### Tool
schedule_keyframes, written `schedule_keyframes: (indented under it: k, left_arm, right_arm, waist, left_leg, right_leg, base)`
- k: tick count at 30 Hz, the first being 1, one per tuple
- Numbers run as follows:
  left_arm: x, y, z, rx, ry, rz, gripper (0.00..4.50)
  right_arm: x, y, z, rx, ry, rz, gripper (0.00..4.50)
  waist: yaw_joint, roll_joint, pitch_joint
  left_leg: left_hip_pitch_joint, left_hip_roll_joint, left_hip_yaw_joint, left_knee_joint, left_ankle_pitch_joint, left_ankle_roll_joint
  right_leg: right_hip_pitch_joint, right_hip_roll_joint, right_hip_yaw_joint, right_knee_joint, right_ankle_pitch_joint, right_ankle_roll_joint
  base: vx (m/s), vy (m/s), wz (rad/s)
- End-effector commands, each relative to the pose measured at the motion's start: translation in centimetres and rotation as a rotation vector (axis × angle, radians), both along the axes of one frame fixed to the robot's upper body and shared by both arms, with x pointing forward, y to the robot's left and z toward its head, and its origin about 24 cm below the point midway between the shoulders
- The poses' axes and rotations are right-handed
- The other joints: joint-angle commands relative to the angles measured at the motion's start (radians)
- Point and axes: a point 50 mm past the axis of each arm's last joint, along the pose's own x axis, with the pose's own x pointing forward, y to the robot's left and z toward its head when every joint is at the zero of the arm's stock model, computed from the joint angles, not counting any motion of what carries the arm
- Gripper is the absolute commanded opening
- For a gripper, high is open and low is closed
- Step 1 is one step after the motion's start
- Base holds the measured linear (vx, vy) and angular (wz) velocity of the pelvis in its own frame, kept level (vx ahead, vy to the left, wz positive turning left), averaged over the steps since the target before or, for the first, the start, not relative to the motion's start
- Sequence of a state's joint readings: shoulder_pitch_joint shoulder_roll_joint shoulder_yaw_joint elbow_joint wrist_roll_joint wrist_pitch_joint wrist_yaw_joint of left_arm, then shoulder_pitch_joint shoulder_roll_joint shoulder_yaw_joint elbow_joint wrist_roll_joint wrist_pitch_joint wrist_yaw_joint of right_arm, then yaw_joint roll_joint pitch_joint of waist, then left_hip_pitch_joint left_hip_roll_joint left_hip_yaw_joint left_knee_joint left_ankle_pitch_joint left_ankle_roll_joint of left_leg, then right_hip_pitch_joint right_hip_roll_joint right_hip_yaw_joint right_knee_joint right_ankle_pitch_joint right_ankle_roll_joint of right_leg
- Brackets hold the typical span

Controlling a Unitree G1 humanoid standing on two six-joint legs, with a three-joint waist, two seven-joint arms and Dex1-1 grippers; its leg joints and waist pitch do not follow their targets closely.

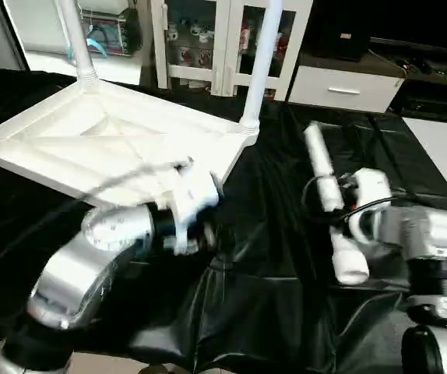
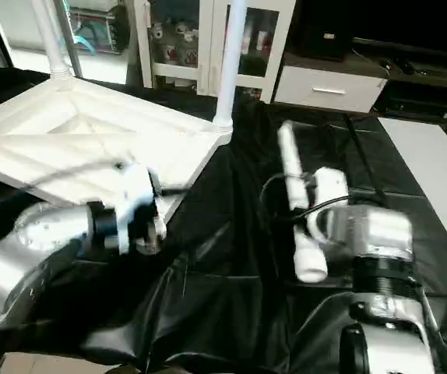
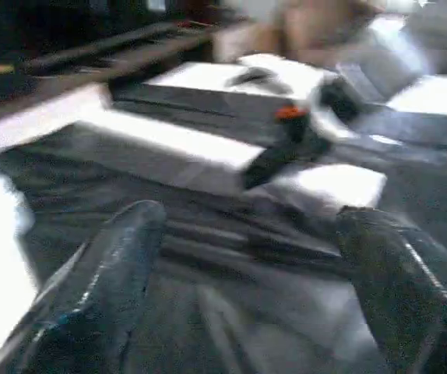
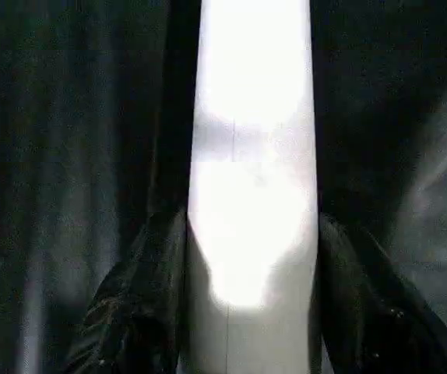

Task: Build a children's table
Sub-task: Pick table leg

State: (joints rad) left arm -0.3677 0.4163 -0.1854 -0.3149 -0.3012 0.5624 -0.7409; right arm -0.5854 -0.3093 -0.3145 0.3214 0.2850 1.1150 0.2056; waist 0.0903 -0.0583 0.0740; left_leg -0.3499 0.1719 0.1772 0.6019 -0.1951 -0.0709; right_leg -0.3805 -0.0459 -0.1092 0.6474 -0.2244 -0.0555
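The right pincer (image 4: 239, 312) clamps a long white tapered plastic leg (image 1: 329, 199) lying on the black-draped tabletop (image 1: 286, 312), likely to lift it toward the upturned white ribbed children's table (image 1: 107, 144); the left pincer (image 3: 247, 288) gapes wide, empty.

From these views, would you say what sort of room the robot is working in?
Probably a furnished living room or a showroom set up like one: behind the black-draped work table stand a white glass-door cabinet holding small cups and a low white drawer unit.
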Motion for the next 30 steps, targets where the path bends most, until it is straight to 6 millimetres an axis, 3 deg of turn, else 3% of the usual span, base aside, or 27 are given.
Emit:
schedule_keyframes:
  k: [1, 2, 3, 4, 5, 7, 9, 10, 11, 14, 15, 16, 19, 22, 25, 26, 28, 30]
  left_arm:
    - [0.6, 0.1, 0.4, -0.035, 0.001, 0.055, 4.30]
    - [0.8, 0.0, 0.7, -0.065, -0.001, 0.068, 4.35]
    - [0.8, 0.0, 0.8, -0.078, -0.002, 0.075, 4.35]
    - [1.0, -0.1, 1.3, -0.117, -0.007, 0.092, 4.40]
    - [1.0, -0.1, 1.4, -0.129, -0.009, 0.098, 4.40]
    - [1.4, -0.1, 2.7, -0.229, -0.012, 0.139, 4.49]
    - [1.8, -0.3, 3.9, -0.335, 0.001, 0.155, 4.50]
    - [2.0, -0.4, 4.2, -0.366, 0.016, 0.158, 4.50]
    - [2.1, -0.8, 4.5, -0.387, 0.028, 0.157, 4.50]
    - [2.2, -1.9, 5.6, -0.465, 0.043, 0.113, 4.50]
    - [2.2, -2.0, 5.8, -0.483, 0.048, 0.106, 4.50]
    - [2.3, -2.3, 6.1, -0.513, 0.057, 0.097, 4.50]
    - [2.6, -2.6, 6.5, -0.546, 0.079, 0.103, 4.50]
    - [2.7, -2.7, 6.9, -0.615, 0.117, 0.105, 4.50]
    - [2.8, -2.8, 7.4, -0.667, 0.157, 0.099, 4.50]
    - [2.8, -2.8, 7.4, -0.667, 0.157, 0.099, 4.50]
    - [3.0, -2.9, 7.8, -0.711, 0.186, 0.095, 4.50]
    - [3.7, -2.8, 7.7, -0.696, 0.195, 0.156, 4.50]
  right_arm:
    - [0.0, -1.0, 1.4, 0.041, -0.094, -0.022, 1.80]
    - [-0.1, -1.4, 1.8, 0.056, -0.128, -0.028, 1.79]
    - [-0.2, -1.6, 2.1, 0.063, -0.145, -0.028, 1.79]
    - [-0.3, -2.0, 2.7, 0.080, -0.192, -0.026, 1.79]
    - [-0.4, -2.1, 3.0, 0.085, -0.208, -0.026, 1.79]
    - [-0.4, -2.1, 5.8, 0.242, -0.357, 0.001, 1.79]
    - [-0.8, -1.3, 9.0, 0.431, -0.514, 0.121, 1.79]
    - [-1.1, -0.8, 10.0, 0.484, -0.558, 0.190, 1.79]
    - [-1.5, -0.2, 11.0, 0.530, -0.592, 0.266, 1.79]
    - [-2.2, 1.3, 12.8, 0.654, -0.658, 0.416, 1.79]
    - [-2.4, 1.7, 13.0, 0.683, -0.669, 0.444, 1.79]
    - [-2.6, 2.3, 13.5, 0.731, -0.688, 0.493, 1.79]
    - [-3.0, 3.8, 13.7, 0.778, -0.688, 0.568, 1.79]
    - [-3.2, 4.8, 13.7, 0.820, -0.679, 0.585, 1.79]
    - [-3.6, 5.2, 13.7, 0.841, -0.672, 0.607, 1.79]
    - [-3.6, 5.2, 13.7, 0.841, -0.672, 0.607, 1.79]
    - [-3.8, 5.5, 13.6, 0.840, -0.660, 0.623, 1.79]
    - [-3.8, 6.1, 13.2, 0.725, -0.639, 0.630, 1.79]
  waist:
    - [0.004, 0.006, -0.075]
    - [0.003, -0.001, -0.076]
    - [0.006, 0.001, -0.077]
    - [0.005, -0.014, -0.076]
    - [0.008, -0.010, -0.075]
    - [0.006, -0.020, -0.074]
    - [0.009, -0.013, -0.074]
    - [0.009, -0.015, -0.075]
    - [0.010, -0.010, -0.075]
    - [0.009, -0.020, -0.070]
    - [0.012, -0.017, -0.073]
    - [0.011, -0.024, -0.073]
    - [0.014, -0.029, -0.075]
    - [0.018, -0.018, -0.075]
    - [0.023, -0.019, -0.077]
    - [0.026, -0.024, -0.076]
    - [0.028, -0.023, -0.077]
    - [0.029, -0.025, -0.077]
  left_leg:
    - [0.000, 0.066, -0.025, -0.060, -0.044, -0.007]
    - [0.000, 0.066, -0.023, -0.060, -0.040, 0.001]
    - [0.000, 0.066, -0.024, -0.058, -0.033, 0.004]
    - [-0.004, 0.064, -0.022, -0.058, -0.029, 0.015]
    - [-0.003, 0.064, -0.023, -0.058, -0.027, 0.018]
    - [-0.002, 0.062, -0.019, -0.056, -0.041, 0.028]
    - [-0.002, 0.062, -0.020, -0.054, -0.040, 0.043]
    - [-0.005, 0.062, -0.022, -0.054, -0.037, 0.052]
    - [-0.004, 0.059, -0.021, -0.052, -0.043, 0.056]
    - [-0.004, 0.059, -0.020, -0.055, -0.046, 0.060]
    - [-0.002, 0.060, -0.021, -0.054, -0.044, 0.057]
    - [-0.003, 0.060, -0.020, -0.055, -0.041, 0.055]
    - [0.000, 0.066, -0.023, -0.056, -0.040, 0.039]
    - [-0.001, 0.067, -0.024, -0.058, -0.042, 0.021]
    - [0.002, 0.068, -0.025, -0.059, -0.045, 0.009]
    - [0.002, 0.068, -0.025, -0.060, -0.042, 0.008]
    - [0.001, 0.069, -0.025, -0.060, -0.035, 0.006]
    - [-0.002, 0.069, -0.026, -0.062, -0.026, 0.003]
  right_leg:
    - [0.063, -0.115, 0.087, -0.084, -0.066, -0.116]
    - [0.065, -0.113, 0.087, -0.085, -0.060, -0.120]
    - [0.065, -0.115, 0.087, -0.083, -0.052, -0.122]
    - [0.067, -0.114, 0.087, -0.084, -0.055, -0.122]
    - [0.067, -0.116, 0.087, -0.084, -0.060, -0.119]
    - [0.066, -0.115, 0.087, -0.088, -0.100, -0.113]
    - [0.065, -0.113, 0.084, -0.089, -0.105, -0.110]
    - [0.064, -0.111, 0.081, -0.091, -0.110, -0.104]
    - [0.064, -0.109, 0.080, -0.095, -0.128, -0.096]
    - [0.060, -0.109, 0.079, -0.107, -0.200, -0.074]
    - [0.059, -0.110, 0.080, -0.106, -0.200, -0.076]
    - [0.057, -0.108, 0.079, -0.108, -0.200, -0.076]
    - [0.055, -0.111, 0.078, -0.106, -0.197, -0.076]
    - [0.056, -0.115, 0.080, -0.106, -0.199, -0.076]
    - [0.054, -0.115, 0.079, -0.108, -0.198, -0.073]
    - [0.054, -0.115, 0.079, -0.108, -0.196, -0.070]
    - [0.054, -0.115, 0.079, -0.106, -0.184, -0.064]
    - [0.057, -0.116, 0.079, -0.108, -0.168, -0.054]
  base:
    - [0.000, 0.000, 0.00]
    - [0.000, 0.000, 0.00]
    - [0.000, 0.000, 0.00]
    - [0.000, 0.000, 0.00]
    - [0.000, 0.000, 0.00]
    - [0.000, 0.000, 0.00]
    - [0.000, 0.000, 0.00]
    - [0.000, 0.000, 0.00]
    - [0.000, 0.000, 0.00]
    - [0.000, 0.000, 0.00]
    - [0.000, 0.000, 0.00]
    - [0.000, 0.000, 0.00]
    - [0.000, 0.000, 0.00]
    - [0.000, 0.000, 0.00]
    - [0.000, 0.000, 0.00]
    - [0.000, 0.000, 0.00]
    - [0.000, 0.000, 0.00]
    - [0.000, 0.000, 0.00]
